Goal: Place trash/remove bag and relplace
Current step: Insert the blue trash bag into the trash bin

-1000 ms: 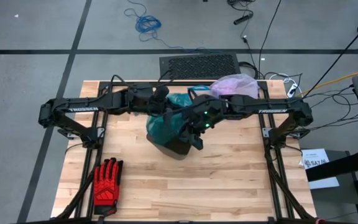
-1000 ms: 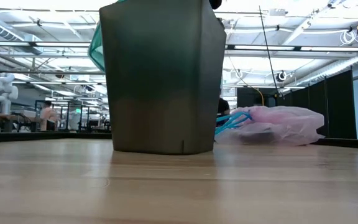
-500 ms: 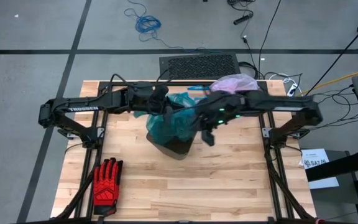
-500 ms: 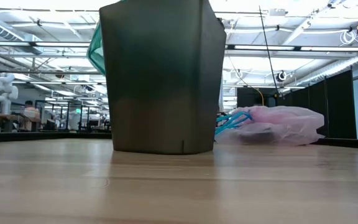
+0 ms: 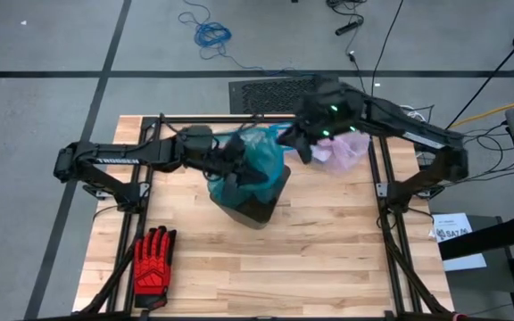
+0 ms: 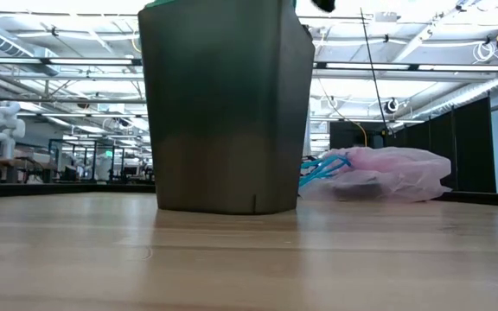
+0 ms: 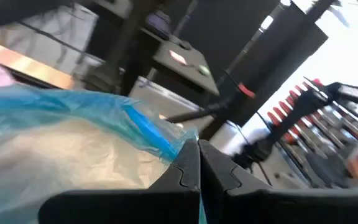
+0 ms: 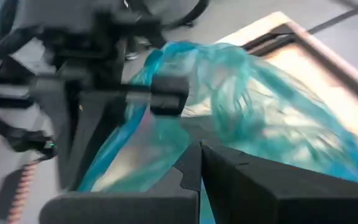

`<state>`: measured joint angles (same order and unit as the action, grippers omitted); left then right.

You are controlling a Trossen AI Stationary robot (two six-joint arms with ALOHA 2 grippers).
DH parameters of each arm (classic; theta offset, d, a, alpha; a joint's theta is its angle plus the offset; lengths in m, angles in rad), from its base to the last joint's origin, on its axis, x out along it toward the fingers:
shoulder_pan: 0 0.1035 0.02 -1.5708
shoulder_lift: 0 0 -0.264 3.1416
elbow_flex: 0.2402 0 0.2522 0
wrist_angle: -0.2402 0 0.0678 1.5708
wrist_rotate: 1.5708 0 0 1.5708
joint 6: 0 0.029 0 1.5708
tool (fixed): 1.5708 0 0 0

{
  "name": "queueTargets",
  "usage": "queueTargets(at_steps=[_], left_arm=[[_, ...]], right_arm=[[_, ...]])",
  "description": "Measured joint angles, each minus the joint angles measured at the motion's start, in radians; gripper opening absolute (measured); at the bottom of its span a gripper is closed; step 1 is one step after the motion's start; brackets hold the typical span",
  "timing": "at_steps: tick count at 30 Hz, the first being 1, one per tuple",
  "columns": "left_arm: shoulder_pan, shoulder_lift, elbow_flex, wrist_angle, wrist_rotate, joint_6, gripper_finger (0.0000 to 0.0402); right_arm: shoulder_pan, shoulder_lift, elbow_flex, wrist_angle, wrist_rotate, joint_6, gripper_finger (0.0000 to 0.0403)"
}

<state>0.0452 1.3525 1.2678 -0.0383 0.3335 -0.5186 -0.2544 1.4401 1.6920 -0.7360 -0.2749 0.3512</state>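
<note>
Left gripper (image 5: 236,171) and right gripper (image 5: 303,147), each pinching the teal bag (image 5: 261,156) over the dark bin (image 5: 250,203) at mid-tabletop; pink bag (image 5: 346,147) lies near the far right edge.

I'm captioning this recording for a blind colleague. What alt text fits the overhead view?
Seen from above, a dark bin draped with a teal-blue plastic bag stands on a wooden table. The left gripper is at the bin's rim, shut on the teal bag; the right gripper is beside a pink bag. A red glove lies at one corner.
</note>
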Motion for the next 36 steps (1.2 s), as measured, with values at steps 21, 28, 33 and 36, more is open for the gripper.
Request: queueTargets(at_steps=[21,28,33,36], left_arm=[[-0.092,-0.016,0.0,0.003,-0.088,-0.022,0.0],[-0.096,-0.047,0.0,0.003,-0.077,0.004,0.0],[-0.096,-0.049,0.0,-0.013,-0.019,-0.023,0.0006],[-0.096,-0.049,0.001,-0.033,-0.017,-0.024,0.0028]], right_arm=[[0.084,0.273,-0.001,0.037,-0.28,0.047,0.0],[0.086,0.289,-0.001,0.028,-0.271,0.045,0.0],[0.082,0.293,-0.002,0.03,-0.27,0.039,0.0],[0.073,0.293,-0.002,0.024,-0.272,0.037,0.0]])
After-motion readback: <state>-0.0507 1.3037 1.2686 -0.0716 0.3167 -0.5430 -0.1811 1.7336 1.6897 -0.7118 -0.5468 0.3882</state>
